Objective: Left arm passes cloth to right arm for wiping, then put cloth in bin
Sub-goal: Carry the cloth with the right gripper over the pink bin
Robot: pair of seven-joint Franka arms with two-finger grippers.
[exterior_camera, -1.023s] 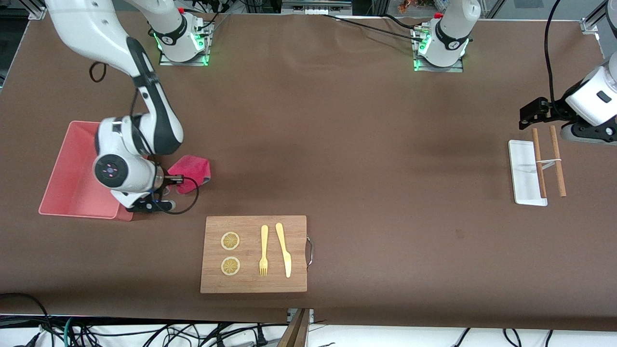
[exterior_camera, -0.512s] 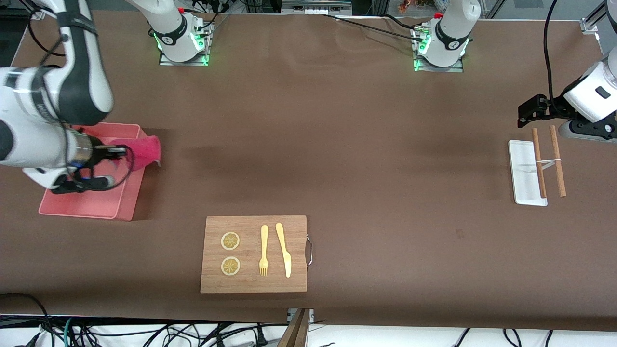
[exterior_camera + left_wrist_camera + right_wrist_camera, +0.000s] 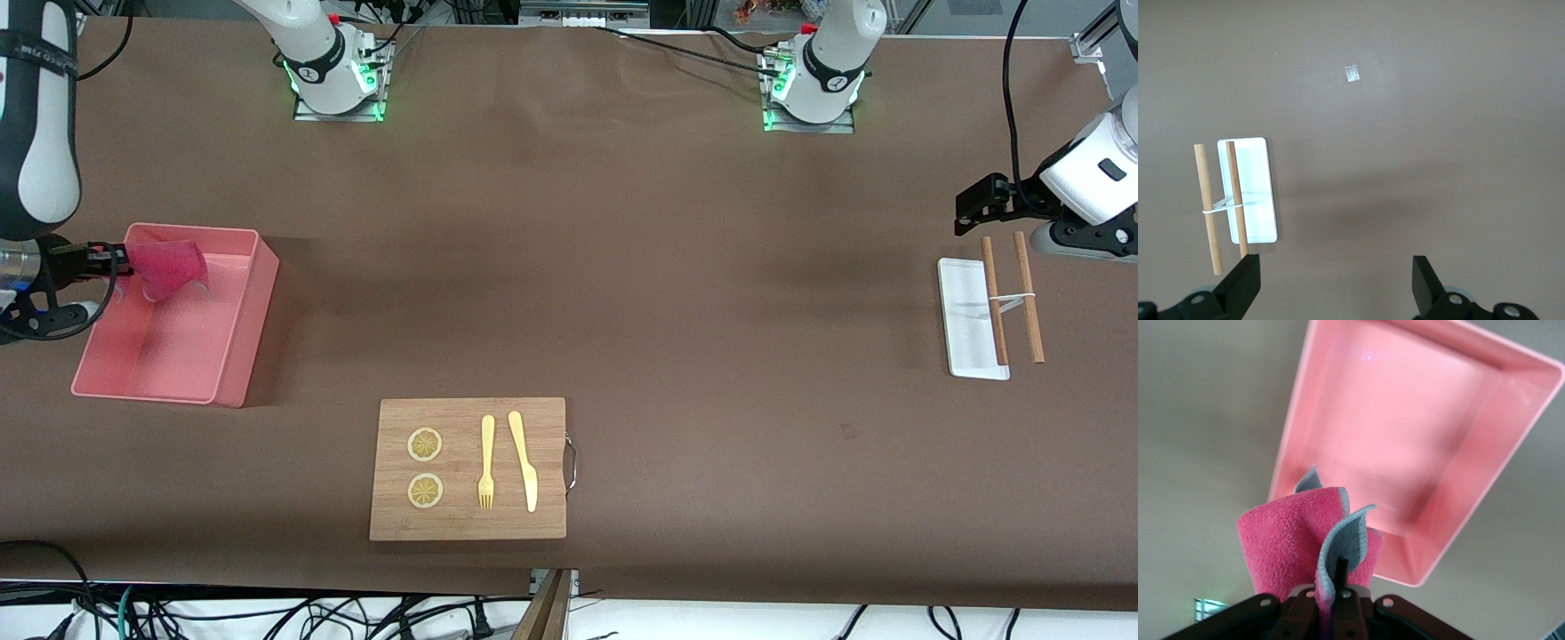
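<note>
The magenta-pink cloth (image 3: 169,268) hangs from my right gripper (image 3: 118,260), which is shut on it and holds it in the air over the corner of the pale pink bin (image 3: 240,338) at the right arm's end of the table. In the right wrist view the cloth (image 3: 1288,550) bunches up from the shut fingers with the bin (image 3: 1518,420) empty below. My left gripper (image 3: 1337,283) is open and empty, held above bare table by the white tray at the left arm's end, and waits there (image 3: 971,211).
A wooden cutting board (image 3: 468,524) near the front edge carries two lemon slices (image 3: 425,444), a fork (image 3: 486,460) and a knife (image 3: 523,459). A small flat white tray (image 3: 965,329) with two wooden sticks (image 3: 993,299) lies at the left arm's end.
My right gripper has carried the cloth from the table beside the bin up and across, to over the bin's corner. The left arm has stayed nearly still.
</note>
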